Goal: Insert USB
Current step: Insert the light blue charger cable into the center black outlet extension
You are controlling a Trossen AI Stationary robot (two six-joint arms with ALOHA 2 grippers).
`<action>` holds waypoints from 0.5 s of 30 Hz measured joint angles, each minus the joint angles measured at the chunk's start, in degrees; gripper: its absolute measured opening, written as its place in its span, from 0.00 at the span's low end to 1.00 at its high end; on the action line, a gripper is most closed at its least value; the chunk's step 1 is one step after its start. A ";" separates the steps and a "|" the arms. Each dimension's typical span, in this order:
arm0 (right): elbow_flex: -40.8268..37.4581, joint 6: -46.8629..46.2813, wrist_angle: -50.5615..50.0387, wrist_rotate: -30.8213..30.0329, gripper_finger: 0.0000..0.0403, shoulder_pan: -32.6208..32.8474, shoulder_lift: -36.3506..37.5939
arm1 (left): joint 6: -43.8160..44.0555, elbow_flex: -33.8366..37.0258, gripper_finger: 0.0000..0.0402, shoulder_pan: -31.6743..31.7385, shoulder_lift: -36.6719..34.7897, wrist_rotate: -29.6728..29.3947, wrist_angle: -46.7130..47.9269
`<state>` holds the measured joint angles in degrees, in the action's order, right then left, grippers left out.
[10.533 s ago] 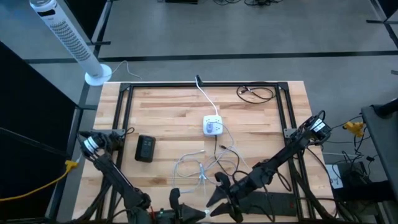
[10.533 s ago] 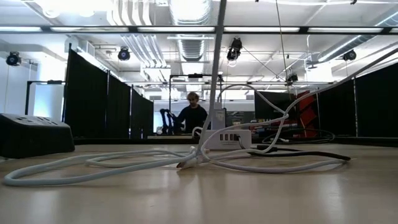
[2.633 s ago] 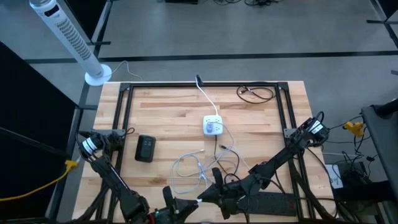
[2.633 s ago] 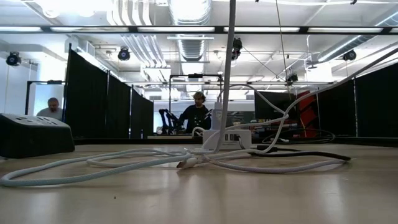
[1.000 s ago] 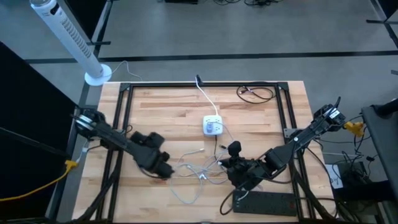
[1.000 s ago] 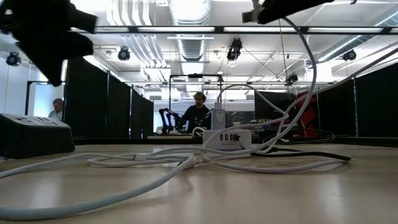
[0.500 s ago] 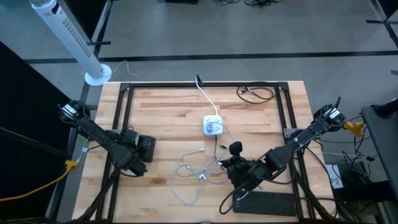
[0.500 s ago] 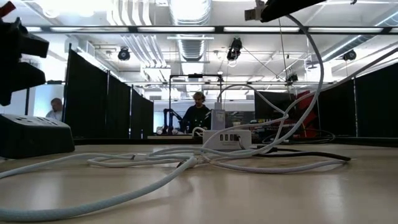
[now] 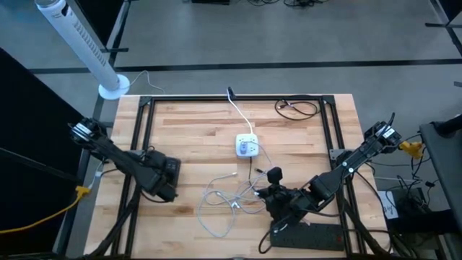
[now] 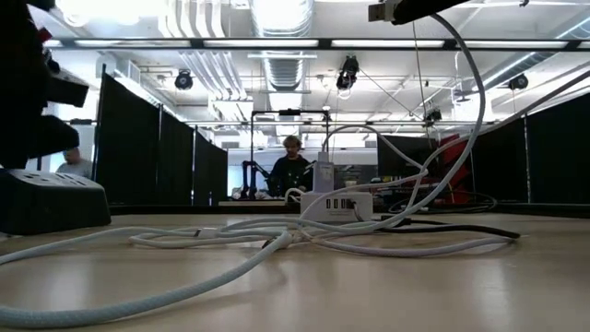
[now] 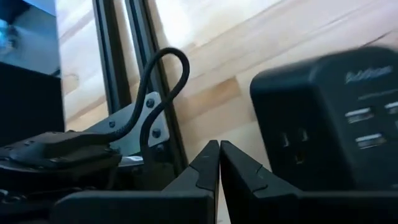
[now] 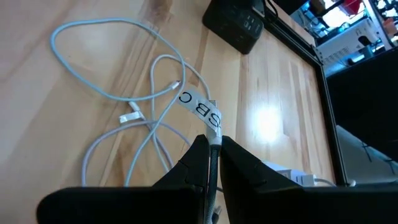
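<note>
A white USB cable (image 9: 229, 196) lies in loose loops on the wooden table, in front of the white power strip (image 9: 247, 146). My right gripper (image 12: 214, 142) is shut on one end of the cable and holds it high above the table (image 10: 406, 9). A black charger block (image 11: 329, 118) with USB ports lies flat near the table's left side (image 9: 172, 166). My left gripper (image 11: 219, 147) is shut with nothing in it and hangs low just beside that block (image 9: 167, 191). My right gripper pinches the white cable between its two fingers just behind the plug end, where a paper tag marked "USB C" (image 12: 200, 107) sticks out past the fingertips. That end is lifted clear. The rest of the cable (image 10: 466, 101) hangs slack in an arc down to the table.
A black metal frame (image 9: 144, 137) runs around the tabletop. A dark cable coil (image 9: 296, 108) lies at the far right corner. A black power bar (image 9: 310, 235) lies near the right arm. A white tower fan (image 9: 79, 47) stands beyond the table's far left corner. People show in the room behind (image 10: 291, 166).
My left gripper, now shut, has drawn away from the cable loops toward the table's left edge and sunk beside the black charger block. My right gripper has moved across and lower, with the cable end held up.
</note>
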<state>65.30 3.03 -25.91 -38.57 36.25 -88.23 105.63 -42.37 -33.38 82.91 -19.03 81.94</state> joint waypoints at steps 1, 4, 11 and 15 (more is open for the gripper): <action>0.00 0.02 0.00 0.00 0.03 0.00 0.00 | -0.73 0.00 0.00 0.44 0.79 0.48 -0.26; 0.00 0.03 0.01 0.01 0.03 0.25 0.00 | -3.33 -0.49 0.00 0.98 2.89 1.73 -2.69; 0.00 0.22 0.10 0.01 0.03 0.39 0.04 | -14.60 -1.11 0.00 0.95 3.98 -3.80 -25.17; 0.00 0.72 0.44 0.00 0.03 0.37 0.04 | -22.64 -1.14 0.00 0.91 3.83 -6.11 -37.89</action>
<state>65.30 3.75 -25.48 -38.57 36.62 -88.18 82.99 -43.51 -32.47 86.74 -25.14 44.05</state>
